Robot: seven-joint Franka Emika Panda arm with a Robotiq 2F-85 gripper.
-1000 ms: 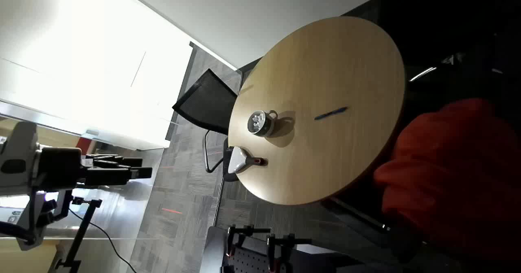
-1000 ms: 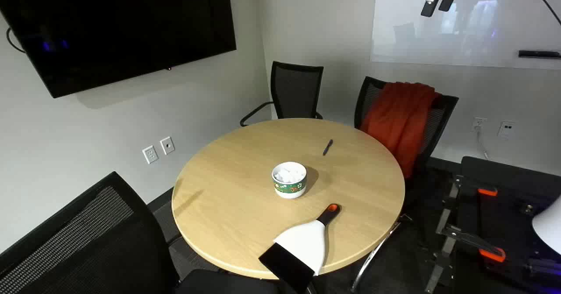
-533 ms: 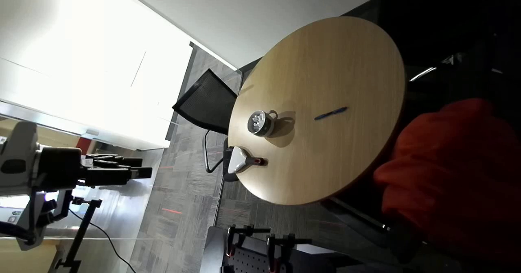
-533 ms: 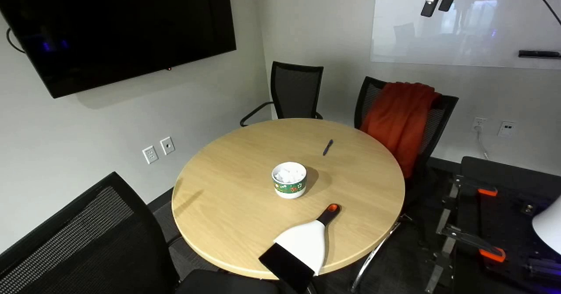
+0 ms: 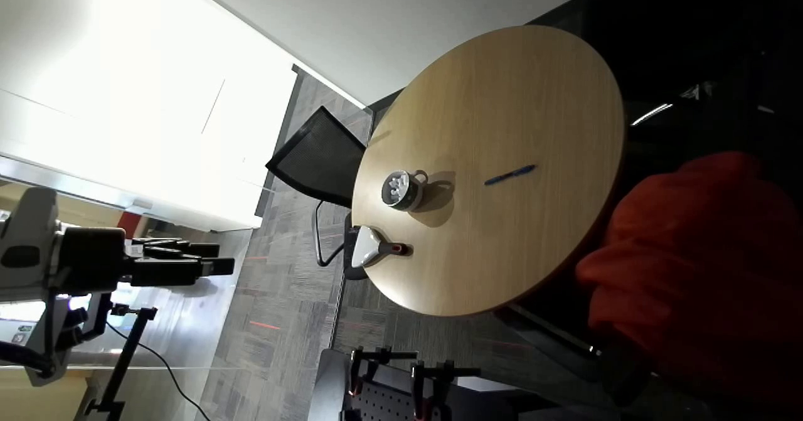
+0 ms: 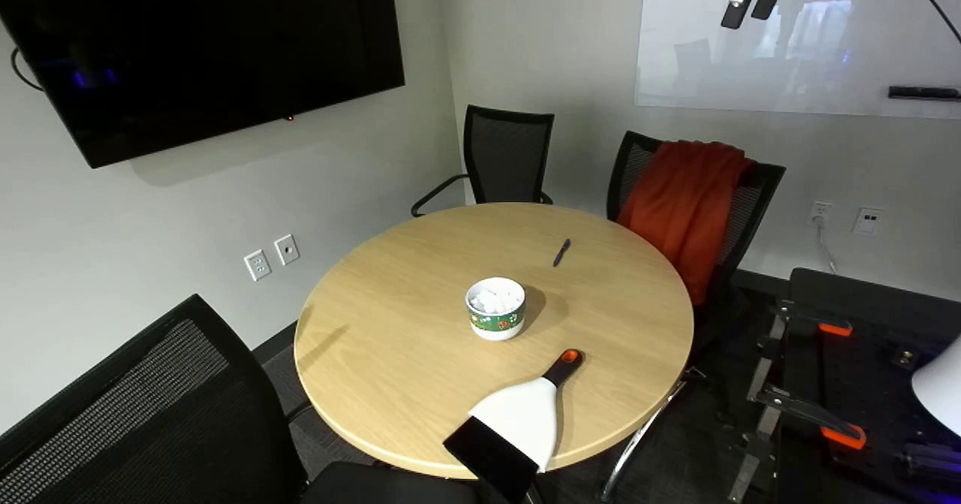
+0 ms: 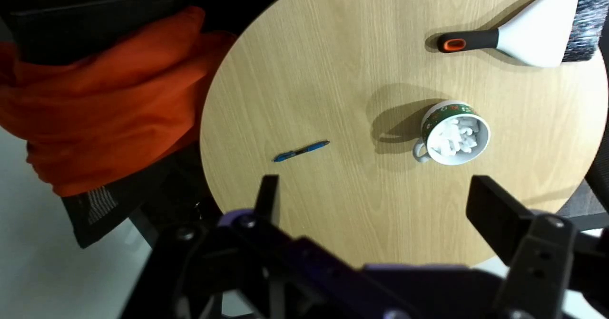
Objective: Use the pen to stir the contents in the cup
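Lying loose on the bench (image 7: 333,81), the one pen (image 7: 301,151) hasn't budged over the last second, and in both exterior views nothing else has visibly moved either, so imo the stirring hasn't begun and the pickup is still to come. Apart from the pen stands one cup (image 7: 432,120), upright, with a heap of white bits (image 7: 454,138) in it, way too jumbled to count. The two fingers (image 7: 495,209) are spread wide, holding nothing, well apart from pen and cup alike. Further out on the bench there's one brush (image 7: 528,33), and its bristle end looks like it pokes past the edge. Beyond that: one round bench, three chairs (image 6: 508,155) that I can make out in an exterior view, one of them with a single red cloth (image 6: 683,203) draped over it, plus one big black screen (image 6: 210,46) and four wall plates (image 6: 257,265).
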